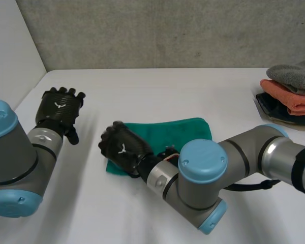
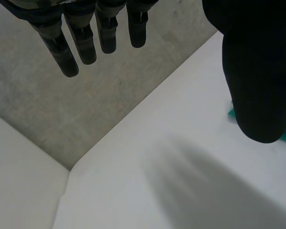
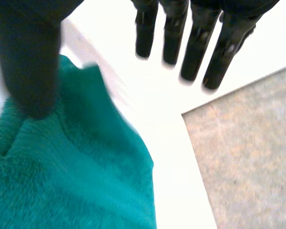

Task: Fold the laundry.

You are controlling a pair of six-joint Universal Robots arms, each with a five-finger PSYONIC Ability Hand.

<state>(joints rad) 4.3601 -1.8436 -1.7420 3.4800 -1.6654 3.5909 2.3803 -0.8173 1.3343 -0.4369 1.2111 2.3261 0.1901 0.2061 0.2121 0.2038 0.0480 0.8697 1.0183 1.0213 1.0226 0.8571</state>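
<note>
Lying on white table (image 1: 142, 91): green towel (image 1: 183, 133), wide rectangle, plush pile, slightly rumpled at end under right hand. Right hand (image 1: 123, 147) over that end, open: fingers (image 3: 195, 52) straight, reaching past towel edge over bare table, thumb (image 3: 31, 62) down at towel surface. Left hand (image 1: 60, 108) well apart from towel, beyond right hand, open, fingers (image 2: 86, 38) straight, holding nothing. Stack of folded cloths (image 1: 290, 96), grey on orange on dark blue, well apart from towel's other end.
</note>
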